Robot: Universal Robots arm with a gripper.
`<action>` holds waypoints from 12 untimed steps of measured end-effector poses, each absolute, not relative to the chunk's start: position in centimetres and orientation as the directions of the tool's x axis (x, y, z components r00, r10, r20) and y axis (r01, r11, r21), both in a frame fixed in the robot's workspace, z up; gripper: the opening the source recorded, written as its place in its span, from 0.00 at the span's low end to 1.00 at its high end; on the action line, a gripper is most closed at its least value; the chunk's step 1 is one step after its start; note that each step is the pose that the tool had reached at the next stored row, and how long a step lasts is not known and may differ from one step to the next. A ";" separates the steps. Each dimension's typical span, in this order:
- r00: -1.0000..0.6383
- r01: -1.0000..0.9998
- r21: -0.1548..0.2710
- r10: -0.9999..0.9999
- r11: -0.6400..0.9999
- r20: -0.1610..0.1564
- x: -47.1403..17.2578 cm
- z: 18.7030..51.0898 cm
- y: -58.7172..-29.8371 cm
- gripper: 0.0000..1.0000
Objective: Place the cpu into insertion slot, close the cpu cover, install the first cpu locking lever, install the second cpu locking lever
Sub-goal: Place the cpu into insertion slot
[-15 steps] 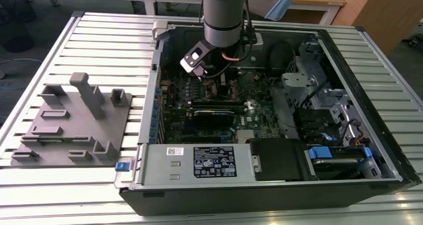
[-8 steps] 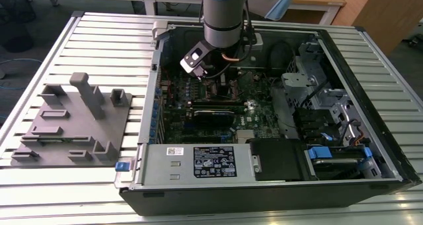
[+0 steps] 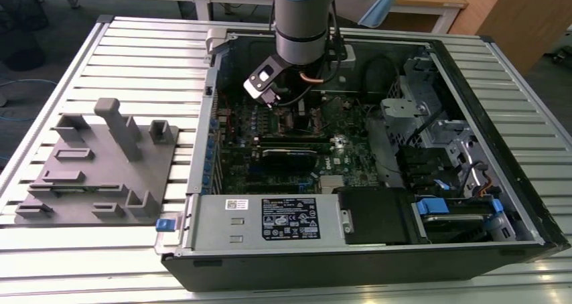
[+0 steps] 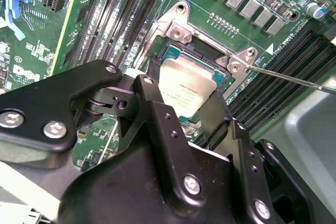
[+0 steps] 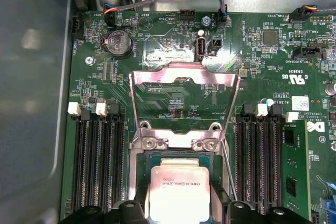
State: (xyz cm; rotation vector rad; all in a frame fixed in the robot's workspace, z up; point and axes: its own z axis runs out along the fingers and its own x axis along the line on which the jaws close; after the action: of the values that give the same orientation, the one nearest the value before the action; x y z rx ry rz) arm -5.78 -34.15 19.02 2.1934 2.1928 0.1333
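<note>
So here's where I'm at: my arm reaches straight down into an open computer case [image 3: 358, 267] lying on a slatted metal table [image 3: 134, 49]. My gripper [image 3: 299, 115] is low over the green motherboard [image 3: 246, 173]. In the second wrist view my fingers [image 4: 152, 111] sit tight against two opposite edges of the cpu [image 4: 184, 82]. So I'm narrowed down on it and holding it, silvery top facing up at me. The cpu is directly under my palm, lined up with the insertion slot [image 4: 181, 55], whose teal rim peeks out just past my fingertips. Whether the chip is fully seated or just above the contacts, I honestly can't tell.

The cpu cover [image 5: 184, 73] is flipped open. The metal frame stands up off its hinge on the far side of the slot from me, and green board shows through its big square cut-out (so nothing is closed over the chip yet). One cpu locking lever [image 4: 294, 78], a thin bare rod, sticks out loose from a corner of the socket bracket. It runs over the black memory slots [image 5: 97, 166], which flank me on both sides. Beyond the cover there's a coin cell battery [image 5: 118, 43]. On the exterior view's left, well away from me, a grey plastic fixture [image 3: 98, 163] sits on the table outside the case.
</note>
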 end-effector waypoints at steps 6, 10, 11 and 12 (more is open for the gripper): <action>-0.001 0.996 0.087 0.999 -0.002 0.035 -5.8 19.0 -34.1 0.54; -0.001 0.996 0.087 0.999 -0.002 0.035 -5.8 19.0 -34.1 0.60; -0.001 0.996 0.087 0.999 -0.002 0.034 -5.8 19.0 -34.2 0.60; -0.001 0.996 0.087 0.999 -0.002 0.034 -5.8 19.0 -34.2 0.60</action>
State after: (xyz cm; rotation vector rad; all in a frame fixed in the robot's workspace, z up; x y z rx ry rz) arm -5.77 -34.15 19.00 2.1933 2.1929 0.1334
